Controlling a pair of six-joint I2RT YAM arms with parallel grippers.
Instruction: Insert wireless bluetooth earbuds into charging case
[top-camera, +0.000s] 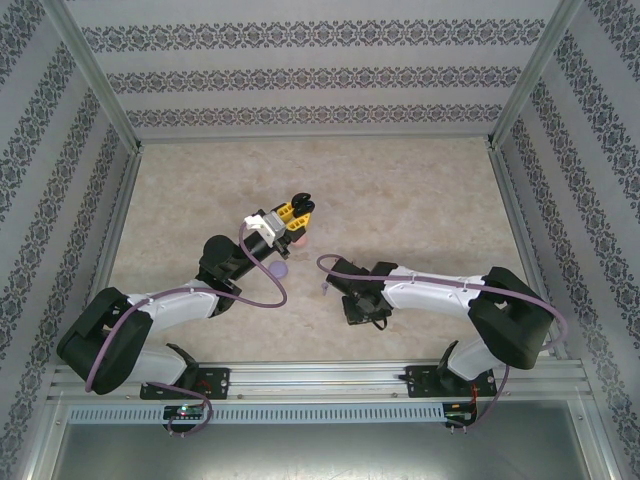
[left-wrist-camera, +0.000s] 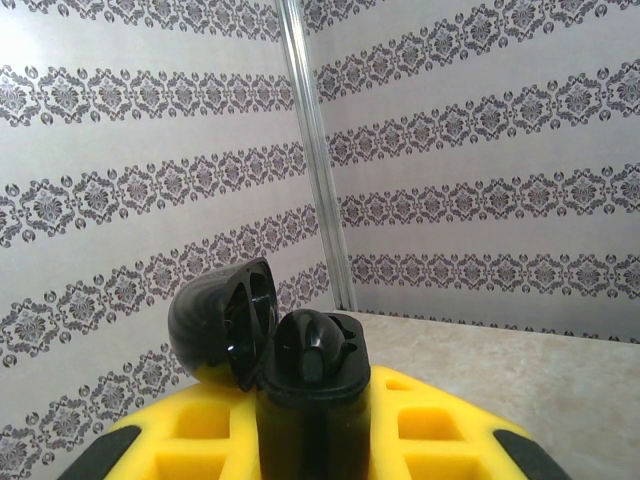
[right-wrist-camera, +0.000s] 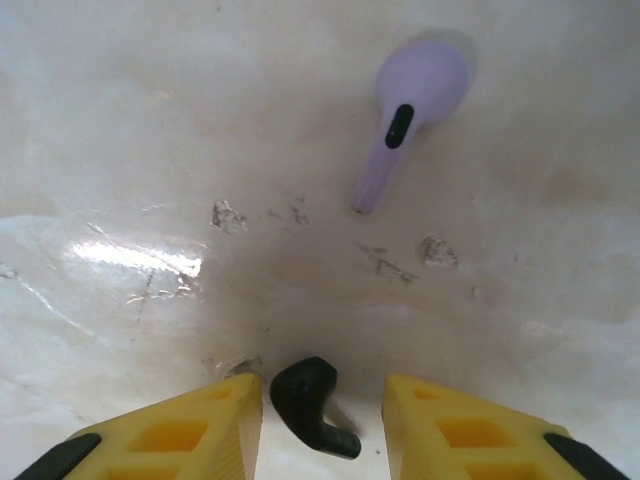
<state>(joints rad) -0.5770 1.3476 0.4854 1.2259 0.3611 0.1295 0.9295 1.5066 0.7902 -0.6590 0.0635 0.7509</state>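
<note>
Open black case (left-wrist-camera: 305, 380) in left jaws, contents unclear

Left gripper (left-wrist-camera: 312, 445) clamps black case (left-wrist-camera: 312, 365), lid (left-wrist-camera: 215, 315) open

Boxed in on the left, far and right sides by white wallpapered wall panels (top-camera: 320, 70) banded with dark floral ornament. Joined at the far corners by slanted silver aluminium posts (top-camera: 95, 75). Floored with a beige marbled tabletop (top-camera: 400, 190), scuffed and flecked with dark marks, catching a bright streak of glare (right-wrist-camera: 140, 260). Edged on the near side by a silver slotted aluminium rail (top-camera: 320, 378).
</note>
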